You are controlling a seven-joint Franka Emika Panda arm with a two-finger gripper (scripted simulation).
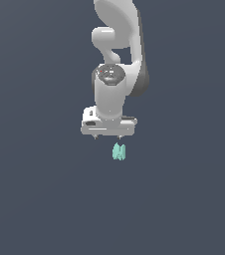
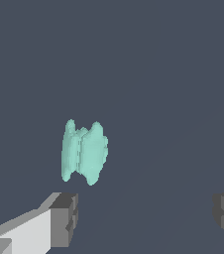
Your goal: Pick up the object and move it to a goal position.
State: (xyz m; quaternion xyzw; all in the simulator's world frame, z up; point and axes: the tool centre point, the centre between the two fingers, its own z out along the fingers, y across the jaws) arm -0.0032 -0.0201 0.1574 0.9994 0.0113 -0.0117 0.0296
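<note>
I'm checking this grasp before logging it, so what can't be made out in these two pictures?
- Goal position: no marker shows in either view.
- Gripper fingertips: exterior view, too small to judge; wrist view, one finger and the other are cut by the frame edges.
- Teal piece: its far side is hidden in both views, and whether it rests on the plain grey ground is unclear.
- Arm base: cut off at the exterior view's top edge.
</note>
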